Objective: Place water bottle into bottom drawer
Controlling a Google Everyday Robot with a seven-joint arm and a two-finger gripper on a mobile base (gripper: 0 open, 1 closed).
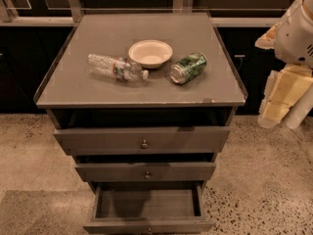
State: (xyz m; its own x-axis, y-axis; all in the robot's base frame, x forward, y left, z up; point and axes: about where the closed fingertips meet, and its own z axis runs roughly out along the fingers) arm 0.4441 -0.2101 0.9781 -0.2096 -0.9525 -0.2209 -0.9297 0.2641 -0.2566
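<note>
Gripper (pixel 286 112) hangs right of the cabinet, bottle not in it, opening can't be told. Water bottle (pixel 117 67) lies on its side well left of gripper, just beside bowl (pixel 150 53). Risks: bottle rolls on contact, bowl or can (pixel 189 67) gets clipped. Bottom drawer (pixel 146 203) is open.

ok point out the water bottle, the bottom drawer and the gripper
water bottle (pixel 117 67), camera view, middle of its body
bottom drawer (pixel 146 203), camera view, bare inside floor
gripper (pixel 283 109), camera view, far right edge of the picture, lower yellowish part
</note>
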